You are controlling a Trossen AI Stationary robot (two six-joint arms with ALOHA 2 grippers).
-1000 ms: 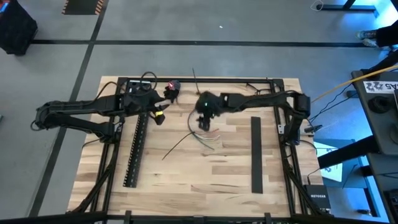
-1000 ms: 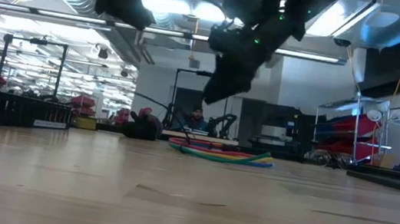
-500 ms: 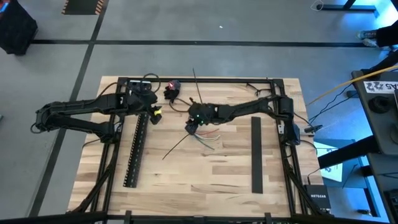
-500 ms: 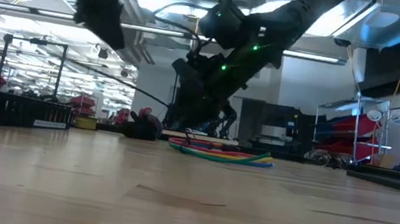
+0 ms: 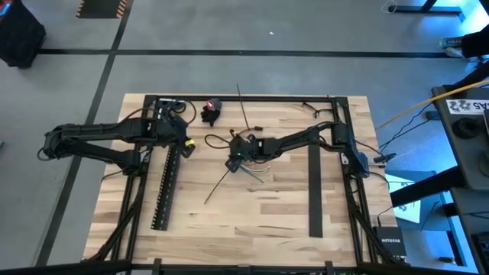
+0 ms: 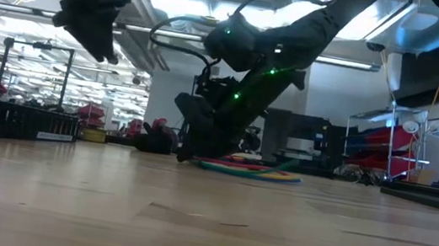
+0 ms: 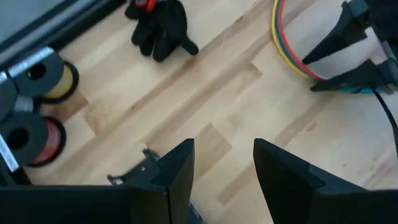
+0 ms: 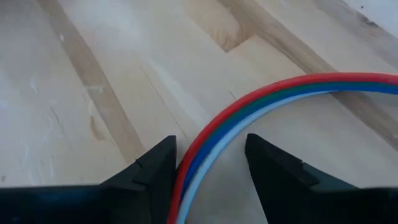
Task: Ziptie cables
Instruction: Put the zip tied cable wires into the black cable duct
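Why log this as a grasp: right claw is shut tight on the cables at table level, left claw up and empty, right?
Not shut: the right claw is open, its fingers straddling the cables at the table, per the right wrist view. The left claw is up and empty.

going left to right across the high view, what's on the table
long black slotted bar → left gripper → right gripper → cables → flat black bar
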